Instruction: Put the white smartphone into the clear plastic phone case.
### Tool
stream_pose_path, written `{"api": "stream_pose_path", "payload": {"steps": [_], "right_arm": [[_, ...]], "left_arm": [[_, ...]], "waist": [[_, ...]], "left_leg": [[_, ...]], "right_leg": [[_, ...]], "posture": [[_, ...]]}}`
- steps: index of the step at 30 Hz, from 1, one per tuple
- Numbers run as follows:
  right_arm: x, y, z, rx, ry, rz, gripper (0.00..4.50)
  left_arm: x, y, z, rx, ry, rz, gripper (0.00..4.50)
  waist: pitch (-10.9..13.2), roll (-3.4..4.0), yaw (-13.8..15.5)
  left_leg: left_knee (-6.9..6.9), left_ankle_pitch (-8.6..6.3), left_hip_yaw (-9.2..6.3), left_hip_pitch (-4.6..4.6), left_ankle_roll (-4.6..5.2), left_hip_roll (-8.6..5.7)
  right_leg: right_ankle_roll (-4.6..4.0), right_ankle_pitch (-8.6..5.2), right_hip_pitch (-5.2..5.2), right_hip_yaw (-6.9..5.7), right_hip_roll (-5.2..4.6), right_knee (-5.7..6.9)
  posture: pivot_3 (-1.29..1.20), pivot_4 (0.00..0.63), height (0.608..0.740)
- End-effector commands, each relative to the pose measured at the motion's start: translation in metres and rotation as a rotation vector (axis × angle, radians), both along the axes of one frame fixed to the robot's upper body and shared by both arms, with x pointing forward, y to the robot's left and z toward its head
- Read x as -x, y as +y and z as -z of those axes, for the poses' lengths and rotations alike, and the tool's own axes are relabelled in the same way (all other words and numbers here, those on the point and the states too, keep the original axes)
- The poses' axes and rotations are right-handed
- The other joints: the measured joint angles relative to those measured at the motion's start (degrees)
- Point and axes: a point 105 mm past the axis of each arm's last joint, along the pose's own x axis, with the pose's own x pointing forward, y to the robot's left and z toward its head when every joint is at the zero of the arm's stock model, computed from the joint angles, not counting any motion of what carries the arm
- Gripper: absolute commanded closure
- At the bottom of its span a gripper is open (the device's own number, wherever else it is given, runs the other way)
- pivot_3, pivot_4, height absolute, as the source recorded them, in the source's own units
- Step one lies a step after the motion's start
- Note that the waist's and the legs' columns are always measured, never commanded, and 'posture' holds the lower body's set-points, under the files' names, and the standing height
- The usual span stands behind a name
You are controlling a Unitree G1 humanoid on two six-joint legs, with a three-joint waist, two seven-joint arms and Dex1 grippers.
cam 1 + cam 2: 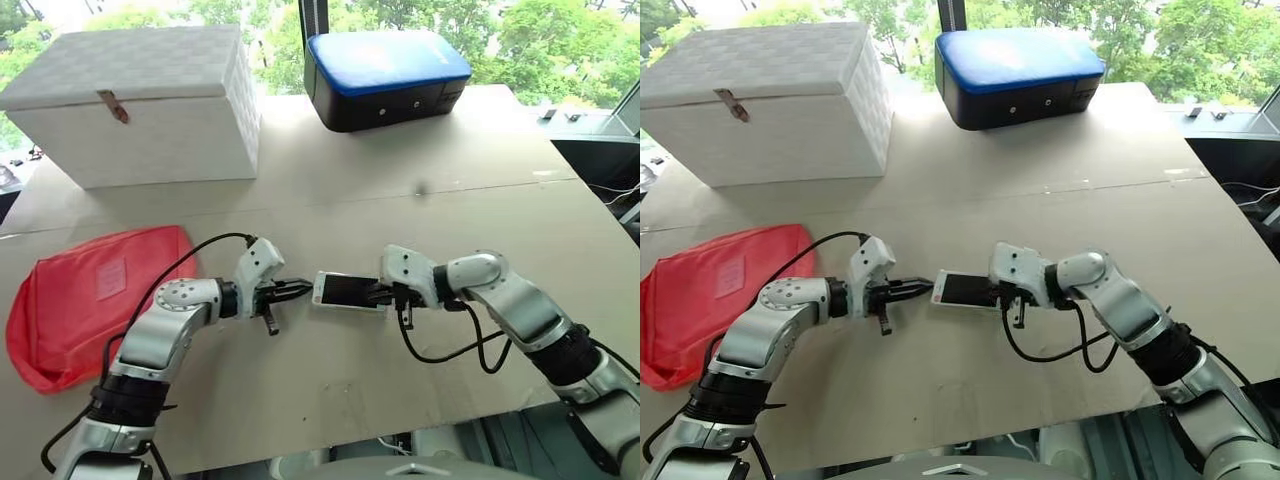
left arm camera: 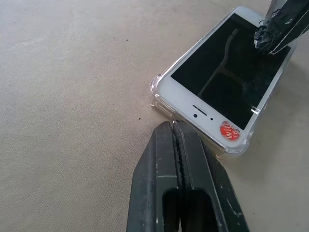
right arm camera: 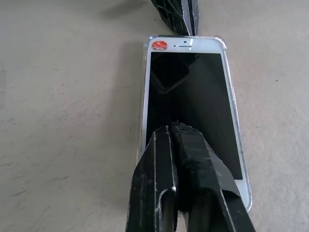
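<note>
The white smartphone (image 1: 345, 291) lies flat, screen up, on the tan table between my two arms. It sits inside the clear plastic phone case (image 2: 155, 93), whose glossy rim and bumper corners show around its edges. A red sticker marks the phone's end nearest my left gripper. My left gripper (image 2: 174, 126) is shut, its tips at that end of the phone, touching or almost touching the case. Over the opposite end, my right gripper (image 3: 173, 129) is shut with its tips resting on the black screen.
A red pouch (image 1: 90, 300) lies at the left of the table. A white woven box (image 1: 140, 100) stands at the back left and a black case with a blue top (image 1: 385, 75) at the back middle. The table's front edge (image 1: 330, 450) runs just below my arms.
</note>
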Motion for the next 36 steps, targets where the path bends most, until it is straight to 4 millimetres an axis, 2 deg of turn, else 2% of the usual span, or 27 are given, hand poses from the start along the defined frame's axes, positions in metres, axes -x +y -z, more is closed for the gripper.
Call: {"api": "stream_pose_path", "payload": {"steps": [1, 7, 12, 15, 21, 25, 32, 36], "right_arm": [[-0.002, -0.003, -0.003, -0.028, -0.001, 0.025, 4.50], [-0.002, -0.028, -0.024, -0.088, -0.014, 0.126, 4.50], [0.010, -0.046, -0.014, -0.013, 0.011, 0.155, 4.50], [0.012, -0.040, -0.008, 0.002, 0.014, 0.154, 4.50], [0.009, -0.016, -0.012, -0.030, 0.017, 0.094, 4.50], [0.006, -0.015, -0.010, -0.022, 0.019, 0.081, 4.50], [0.000, -0.053, -0.008, 0.025, -0.003, 0.192, 4.50], [-0.005, -0.070, -0.016, 0.027, -0.048, 0.268, 4.50]], "left_arm": [[0.005, -0.005, -0.001, 0.007, -0.013, 0.043, 4.48], [0.005, 0.007, 0.005, 0.003, -0.017, 0.014, 4.48], [0.004, 0.006, 0.008, 0.010, -0.019, 0.020, 4.48], [0.006, -0.001, 0.009, 0.018, -0.014, 0.039, 4.48], [0.011, -0.007, 0.010, 0.020, -0.004, 0.066, 4.48], [0.010, -0.005, 0.009, 0.018, -0.004, 0.064, 4.48], [-0.001, 0.019, -0.002, 0.056, -0.061, -0.014, 4.48], [-0.004, 0.010, -0.020, 0.145, -0.110, 0.031, 4.48]], "waist": [[0.00, 0.00, -0.03], [0.02, 0.03, -0.06], [0.02, 0.03, -0.12], [0.03, 0.05, -0.14], [0.02, 0.04, -0.15], [0.02, 0.03, -0.17], [0.02, 0.03, -0.05], [0.04, 0.04, -0.11]], "left_leg": [[0.00, 0.00, 0.00, -0.01, 0.00, 0.00], [0.01, 0.01, -0.09, -0.13, -0.02, 0.00], [-0.01, 0.01, -0.13, -0.13, -0.02, 0.02], [-0.01, 0.01, -0.13, -0.13, -0.02, 0.03], [0.03, 0.01, -0.13, -0.12, -0.01, 0.03], [0.03, 0.01, -0.14, -0.10, -0.02, 0.04], [0.04, 0.01, -0.15, -0.13, -0.02, 0.04], [0.04, 0.01, -0.14, -0.19, -0.02, 0.02]], "right_leg": [[0.00, 0.00, 0.00, 0.00, 0.00, -0.01], [0.00, 0.00, -0.06, -0.11, -0.01, -0.03], [-0.01, 0.00, -0.06, -0.17, 0.00, -0.05], [0.00, 0.00, -0.06, -0.17, 0.00, -0.05], [0.00, 0.00, -0.05, -0.16, 0.01, -0.04], [0.00, 0.00, -0.05, -0.16, 0.04, -0.04], [0.00, 0.00, -0.05, -0.17, 0.05, -0.02], [0.00, 0.00, -0.07, -0.17, 0.03, -0.08]], "posture": [[0.00, 0.150, 0.734], [0.00, 0.150, 0.734], [0.00, 0.150, 0.734], [0.00, 0.150, 0.734], [0.00, 0.150, 0.734], [0.00, 0.150, 0.734], [0.00, 0.150, 0.734], [0.00, 0.150, 0.734]]}}
